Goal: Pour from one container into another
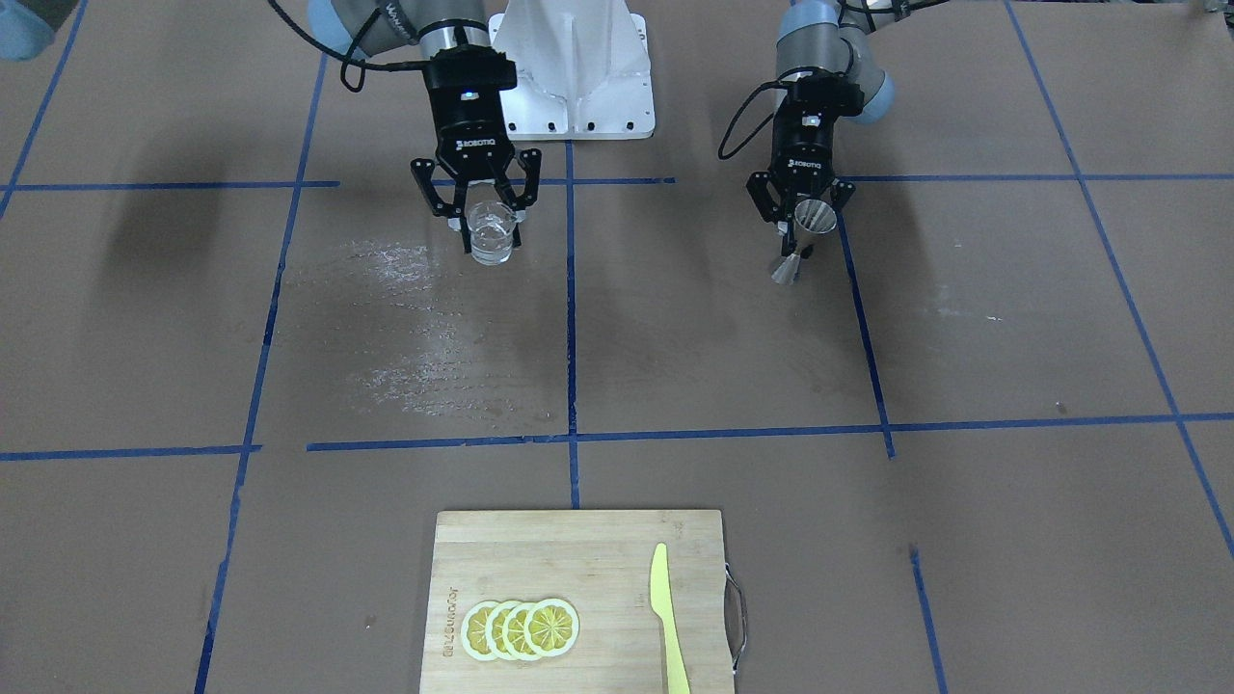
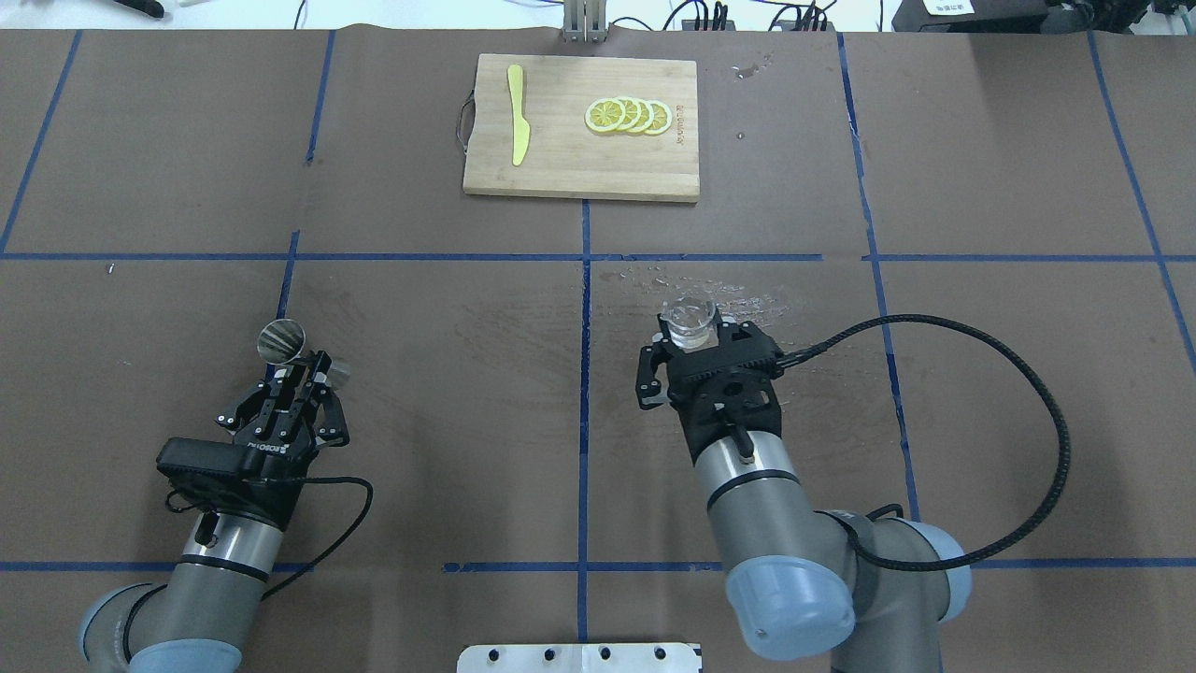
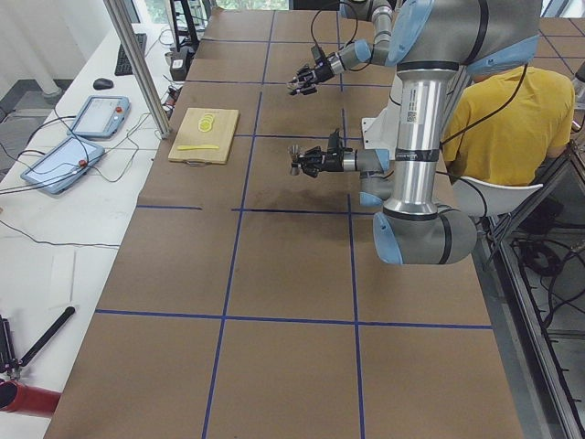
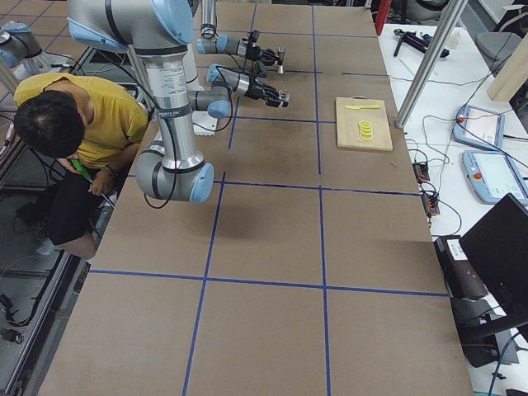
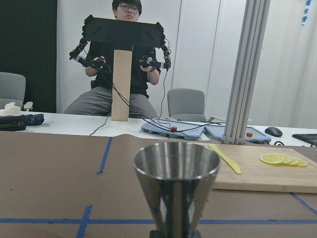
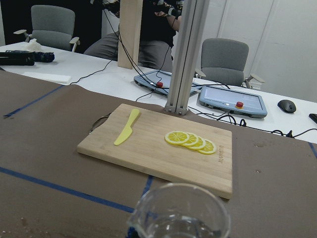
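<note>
A small clear glass cup point(image 1: 493, 239) point(image 2: 690, 318) with some clear liquid in it stands upright between the fingers of my right gripper point(image 1: 488, 220) point(image 2: 693, 335), which is shut on it. Its rim fills the bottom of the right wrist view point(image 6: 178, 214). About one grid square to the side, my left gripper point(image 1: 798, 243) point(image 2: 313, 360) is shut on the narrow waist of the grey steel jigger point(image 1: 815, 216) point(image 2: 280, 341). The jigger's open upper cone point(image 5: 176, 183) points up. The two containers are well apart.
A wooden cutting board point(image 1: 540, 559) point(image 2: 561, 159) with lemon slices point(image 1: 521, 628) and a yellow knife point(image 1: 665, 617) lies at the table's far side. A wet patch point(image 1: 415, 318) marks the paper near the glass. A person point(image 4: 74, 140) sits behind the robot.
</note>
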Robot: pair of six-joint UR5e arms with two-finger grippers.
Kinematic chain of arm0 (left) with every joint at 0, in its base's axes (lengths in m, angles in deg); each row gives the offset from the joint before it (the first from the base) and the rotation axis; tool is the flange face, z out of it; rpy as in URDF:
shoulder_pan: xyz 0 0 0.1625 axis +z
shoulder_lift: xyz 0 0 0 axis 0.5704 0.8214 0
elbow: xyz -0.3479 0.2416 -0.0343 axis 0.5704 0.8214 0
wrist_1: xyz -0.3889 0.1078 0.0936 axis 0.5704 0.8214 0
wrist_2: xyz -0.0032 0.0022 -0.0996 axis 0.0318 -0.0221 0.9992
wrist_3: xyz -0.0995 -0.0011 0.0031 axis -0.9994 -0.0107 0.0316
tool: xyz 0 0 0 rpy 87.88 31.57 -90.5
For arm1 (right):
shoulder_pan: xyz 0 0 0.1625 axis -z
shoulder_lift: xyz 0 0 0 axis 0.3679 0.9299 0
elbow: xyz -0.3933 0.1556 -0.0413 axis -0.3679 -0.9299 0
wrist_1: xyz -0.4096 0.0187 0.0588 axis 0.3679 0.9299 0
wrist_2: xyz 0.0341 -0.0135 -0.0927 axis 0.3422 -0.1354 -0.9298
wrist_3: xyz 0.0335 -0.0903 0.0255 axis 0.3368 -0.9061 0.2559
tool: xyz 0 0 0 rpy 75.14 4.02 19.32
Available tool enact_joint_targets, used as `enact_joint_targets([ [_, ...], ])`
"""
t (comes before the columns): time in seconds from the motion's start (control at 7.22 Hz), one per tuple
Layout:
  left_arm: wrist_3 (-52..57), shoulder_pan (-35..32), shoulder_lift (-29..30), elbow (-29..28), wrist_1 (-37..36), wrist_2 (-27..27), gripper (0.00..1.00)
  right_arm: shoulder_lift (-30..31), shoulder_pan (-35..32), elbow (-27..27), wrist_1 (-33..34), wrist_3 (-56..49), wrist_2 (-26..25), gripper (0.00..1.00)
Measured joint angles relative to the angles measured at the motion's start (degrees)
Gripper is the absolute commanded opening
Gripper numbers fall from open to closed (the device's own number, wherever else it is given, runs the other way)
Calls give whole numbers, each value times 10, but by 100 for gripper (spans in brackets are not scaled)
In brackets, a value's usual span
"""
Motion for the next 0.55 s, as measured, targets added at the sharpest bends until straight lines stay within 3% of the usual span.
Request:
enact_joint_targets([
  [0.28,45,6,48,-26,-2,12,0,-47,2,0,59,-26,24,17],
  [0.55,95,1,80,-30,-2,66,0,-61,-4,0,71,-71,50,16],
])
